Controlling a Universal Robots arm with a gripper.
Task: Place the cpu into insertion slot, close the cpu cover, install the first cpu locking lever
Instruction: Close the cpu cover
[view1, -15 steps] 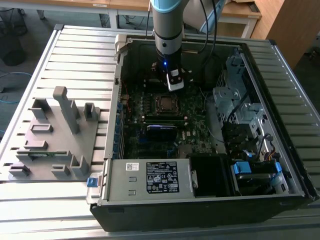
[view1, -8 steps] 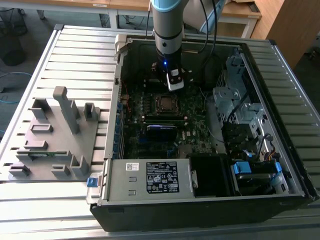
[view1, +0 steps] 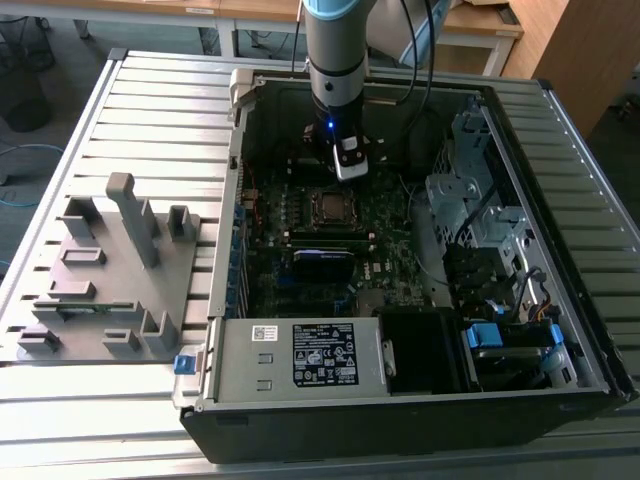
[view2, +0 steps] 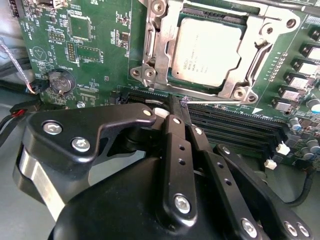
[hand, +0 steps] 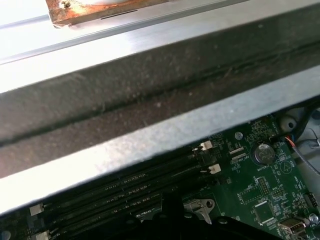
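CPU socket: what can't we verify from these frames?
1. Latching: too small to tell around the socket in the exterior view.
2. Second wrist view: cover cut off by the picture edge; gripper overlaps its edge by the memory slots.
3. First wrist view: a metal case rail hides the board beyond the memory slots.

On my feed, a silver-grey ribbed metal worktop (view1: 150, 110) spans the exterior view. Beyond it I see pale wooden desks on grey metal legs (view1: 150, 6) standing on a dull grey floor (view1: 85, 55). A brown wooden panel (view1: 580, 60) rises at the exterior view's right, and a thin blue cable (view1: 20, 150) lies at its left.
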